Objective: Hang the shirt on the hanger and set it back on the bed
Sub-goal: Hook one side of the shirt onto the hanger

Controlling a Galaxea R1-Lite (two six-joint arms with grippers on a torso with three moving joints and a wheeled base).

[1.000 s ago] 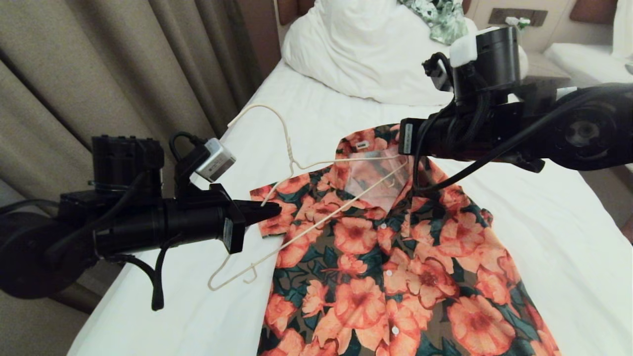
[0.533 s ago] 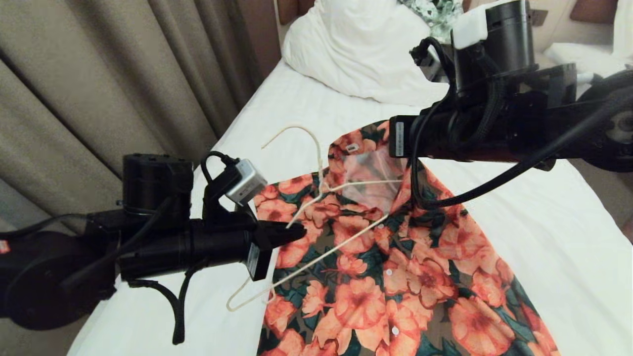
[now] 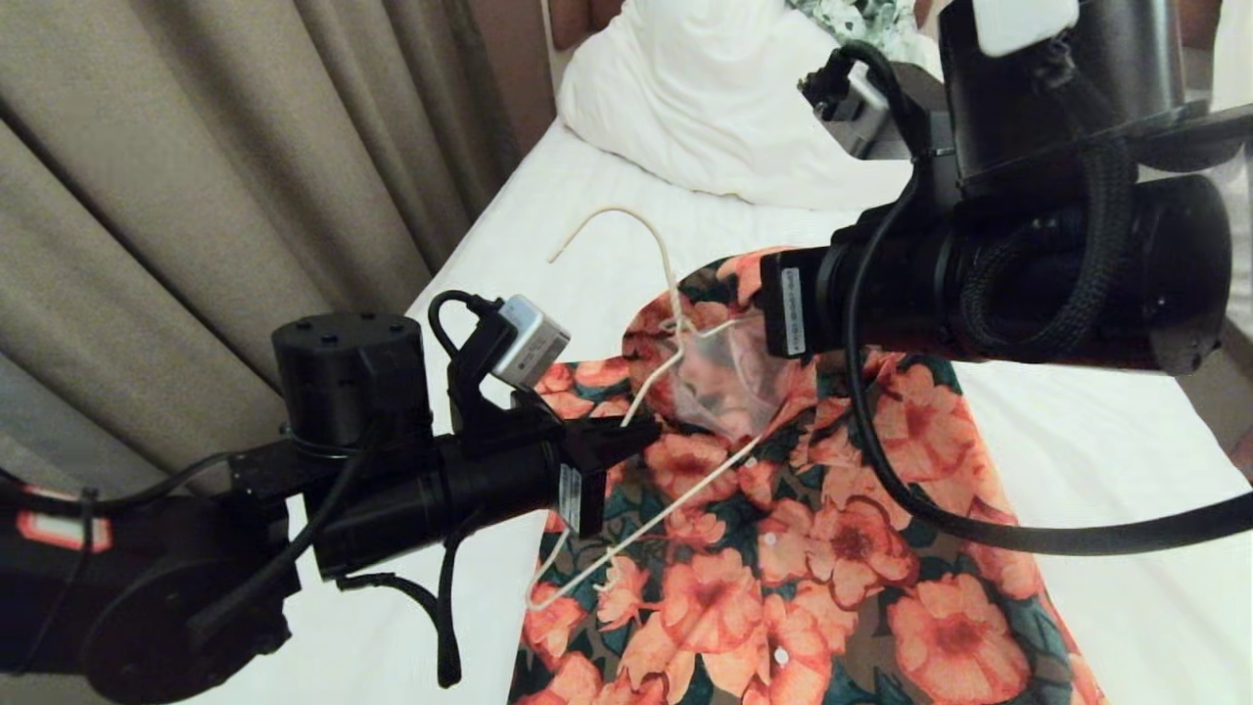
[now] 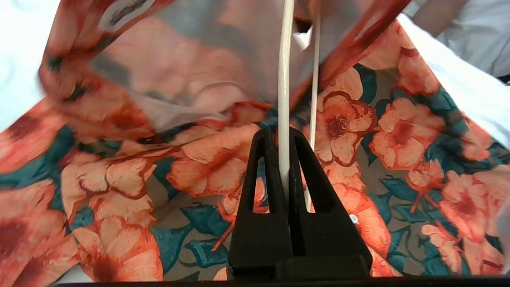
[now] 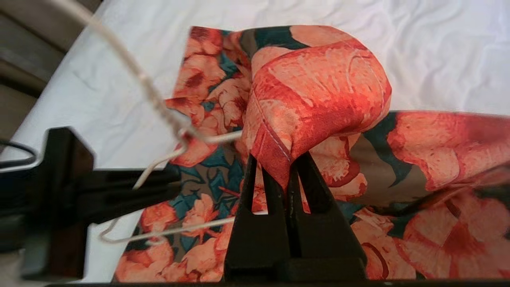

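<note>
Head view: left gripper [image 3: 641, 431], centre frame, clamped on thin cream-white wire hanger [image 3: 654, 392] over the orange-flowered button-up shirt [image 3: 783, 548] on the white-sheeted bed [image 3: 1126, 490]. Left wrist view: jaws pinch the hanger wire. Right wrist view: right gripper [image 5: 287, 175], lower centre, clamped on a raised fold of shirt collar.

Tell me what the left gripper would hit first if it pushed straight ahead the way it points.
Probably the shirt: the left gripper, shut on the hanger, aims into the lifted collar opening, so the fabric inside comes first, though depth is unclear.
</note>
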